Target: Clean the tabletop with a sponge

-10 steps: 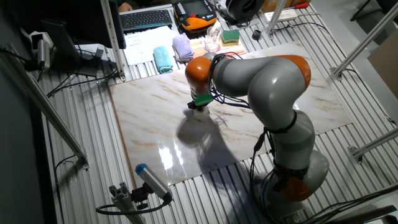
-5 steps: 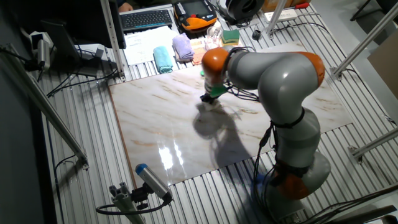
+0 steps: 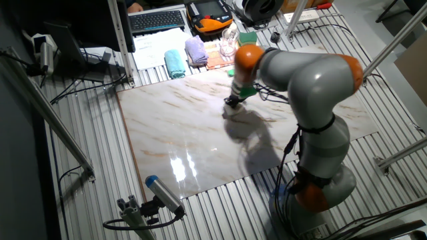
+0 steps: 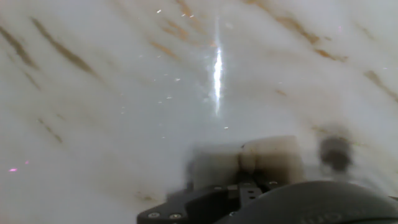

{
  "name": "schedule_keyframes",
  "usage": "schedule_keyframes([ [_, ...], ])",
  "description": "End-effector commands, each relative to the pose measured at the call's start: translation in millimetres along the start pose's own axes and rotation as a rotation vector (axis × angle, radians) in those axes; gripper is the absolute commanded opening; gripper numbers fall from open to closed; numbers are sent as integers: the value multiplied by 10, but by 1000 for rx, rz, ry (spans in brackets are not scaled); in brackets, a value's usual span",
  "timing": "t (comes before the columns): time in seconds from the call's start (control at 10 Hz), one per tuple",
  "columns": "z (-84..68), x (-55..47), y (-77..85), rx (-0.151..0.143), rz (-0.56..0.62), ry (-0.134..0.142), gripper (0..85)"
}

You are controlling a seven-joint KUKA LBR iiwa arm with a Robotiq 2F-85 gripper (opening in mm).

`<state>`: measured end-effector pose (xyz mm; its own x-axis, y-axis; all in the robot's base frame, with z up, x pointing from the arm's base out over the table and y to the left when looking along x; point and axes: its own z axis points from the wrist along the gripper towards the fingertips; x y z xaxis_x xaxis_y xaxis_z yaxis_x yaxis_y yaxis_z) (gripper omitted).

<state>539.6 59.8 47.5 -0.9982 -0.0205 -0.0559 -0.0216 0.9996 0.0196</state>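
The tabletop (image 3: 173,127) is a glossy white marble-look slab with tan veins; it fills the hand view (image 4: 112,93). My gripper (image 3: 232,103) points down onto the slab's far middle part. It is shut on the sponge (image 4: 245,162), a small cream block pressed against the slab, blurred in the hand view. In the fixed view the sponge is mostly hidden under the hand. The gripper's black body (image 4: 236,196) shows at the bottom edge of the hand view.
Behind the slab lie a teal cloth (image 3: 175,64), a lilac cloth (image 3: 195,49), a green-and-yellow sponge (image 3: 247,39) and a glass item (image 3: 228,45). A keyboard (image 3: 157,20) is further back. A blue-tipped device is mounted on a metal post in front.
My gripper has slid to the right and slightly towards the back across the slab with the sponge under it. The arm's elbow swung right with it.
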Motion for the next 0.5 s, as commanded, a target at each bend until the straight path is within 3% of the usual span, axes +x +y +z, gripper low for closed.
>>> schedule_keyframes([
  [0.0,-5,1,-91,-6,5,-2,0],
  [0.2,-18,-5,-75,-21,18,1,0],
  [0.4,-73,-37,8,-9,42,14,0],
])
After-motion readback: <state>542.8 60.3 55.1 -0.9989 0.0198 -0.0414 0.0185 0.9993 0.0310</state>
